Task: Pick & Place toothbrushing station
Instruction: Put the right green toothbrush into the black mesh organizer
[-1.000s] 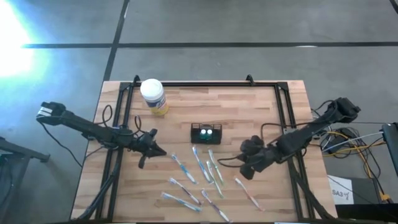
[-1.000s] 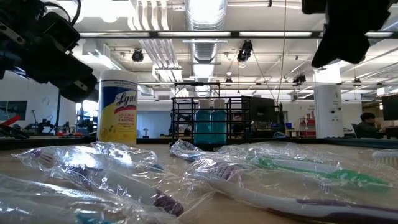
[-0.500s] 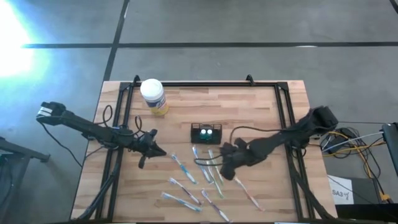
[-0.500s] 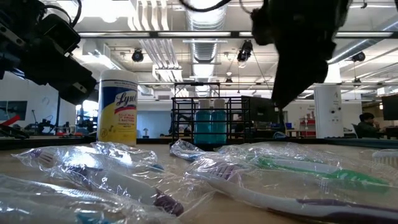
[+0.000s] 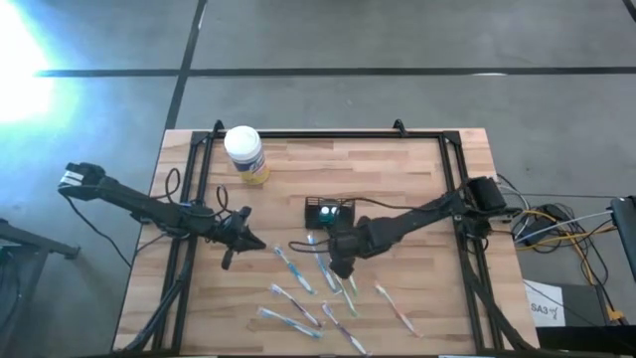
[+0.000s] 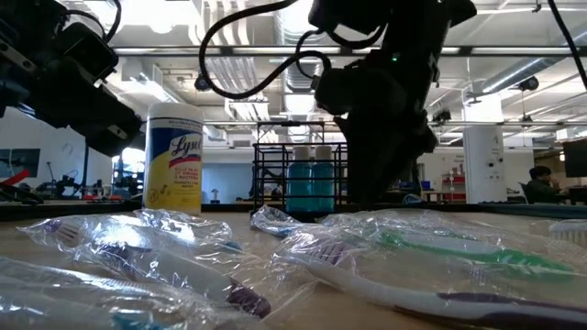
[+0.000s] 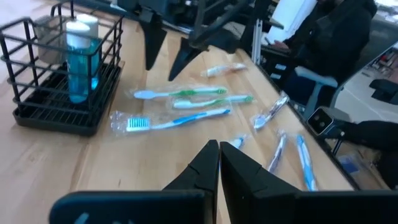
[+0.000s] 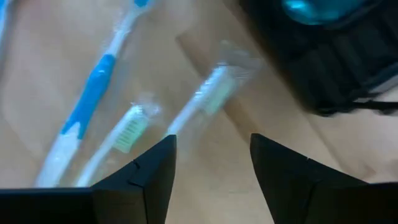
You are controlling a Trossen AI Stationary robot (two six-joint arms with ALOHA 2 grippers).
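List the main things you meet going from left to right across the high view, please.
left gripper → toothbrushing station → right arm's base. The yellow jar overlaps the left gripper in order, so it is left out.

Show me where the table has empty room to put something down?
Bare wood lies along the far side, between the white-lidded jar and the right frame rail, behind the black wire holder. The near middle is crowded with wrapped toothbrushes, and the right hand hangs open over them.
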